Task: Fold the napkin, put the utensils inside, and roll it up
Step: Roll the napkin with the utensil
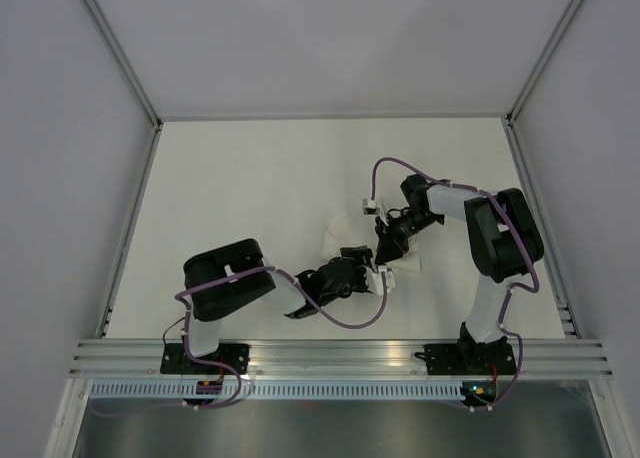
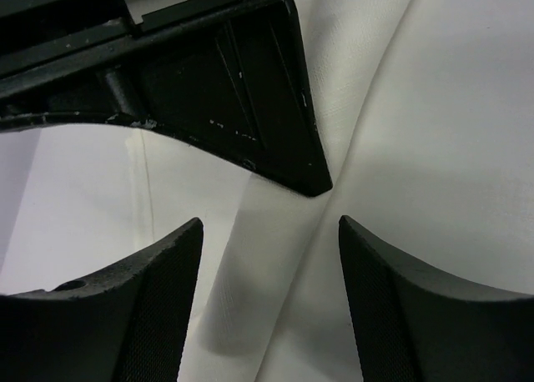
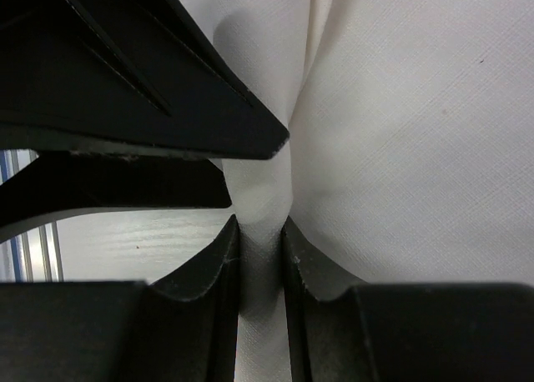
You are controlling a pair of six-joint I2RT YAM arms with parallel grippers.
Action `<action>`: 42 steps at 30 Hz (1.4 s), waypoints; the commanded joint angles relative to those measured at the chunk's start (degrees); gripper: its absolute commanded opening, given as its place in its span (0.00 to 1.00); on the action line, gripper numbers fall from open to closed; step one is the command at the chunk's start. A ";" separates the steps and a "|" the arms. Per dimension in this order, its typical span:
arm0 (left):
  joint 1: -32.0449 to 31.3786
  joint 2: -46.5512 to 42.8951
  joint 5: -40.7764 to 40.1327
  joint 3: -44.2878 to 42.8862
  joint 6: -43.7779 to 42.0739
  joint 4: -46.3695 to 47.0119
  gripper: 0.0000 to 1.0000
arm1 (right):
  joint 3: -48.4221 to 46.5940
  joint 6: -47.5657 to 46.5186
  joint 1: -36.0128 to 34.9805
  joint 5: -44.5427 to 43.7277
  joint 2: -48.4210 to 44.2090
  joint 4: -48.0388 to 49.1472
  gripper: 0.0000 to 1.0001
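- The napkin (image 3: 400,132) lies bunched on the counter (image 1: 250,178), directly under both pincers.
- The right pincer (image 3: 261,232) is pinched tight on a raised fold of the cloth.
- The left pincer (image 2: 270,223) gapes wide just beside it, holding nothing, with cloth beneath its fingers.

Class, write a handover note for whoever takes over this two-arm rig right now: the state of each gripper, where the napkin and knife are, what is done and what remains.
Right gripper: shut on a raised ridge of the large white cloth napkin, which lies near the middle of the pale tabletop.
Left gripper: open, holding nothing, poised over a crease of the same cloth close beside the right gripper.
Table knife: not visible in any view.
Done: a fold is pinched up; whether it is complete cannot be told.
Left: finish the fold, place the knife inside, roll the napkin up.
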State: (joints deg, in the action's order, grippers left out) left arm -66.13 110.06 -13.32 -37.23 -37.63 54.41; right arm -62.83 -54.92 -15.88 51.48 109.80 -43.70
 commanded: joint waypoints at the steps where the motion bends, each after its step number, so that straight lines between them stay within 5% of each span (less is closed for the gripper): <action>1: 0.30 0.95 3.38 -3.02 -2.19 -7.64 0.70 | 2.27 -3.71 -0.38 -7.80 4.55 -2.09 0.12; 19: 2.23 3.93 12.35 -8.47 7.65 -27.33 0.17 | 1.30 -4.68 -0.20 -7.45 5.25 -3.76 0.11; 24: 3.90 3.49 18.84 -9.61 11.42 -31.90 0.02 | 1.83 -3.45 -0.12 -7.80 3.50 -3.23 0.23; 29: 4.95 4.28 23.95 -11.19 13.89 -35.07 0.02 | 2.88 -0.99 0.41 -7.89 -1.25 -2.62 0.52; 42: 9.35 5.78 35.29 -14.27 19.17 -41.23 0.02 | 0.08 1.22 7.08 -4.91 -10.04 -6.22 0.66</action>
State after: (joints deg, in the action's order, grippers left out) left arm -57.04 111.57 14.83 -53.01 -24.27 26.72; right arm -61.25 -53.34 -10.90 45.54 102.80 -48.42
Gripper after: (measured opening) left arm 0.359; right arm 0.656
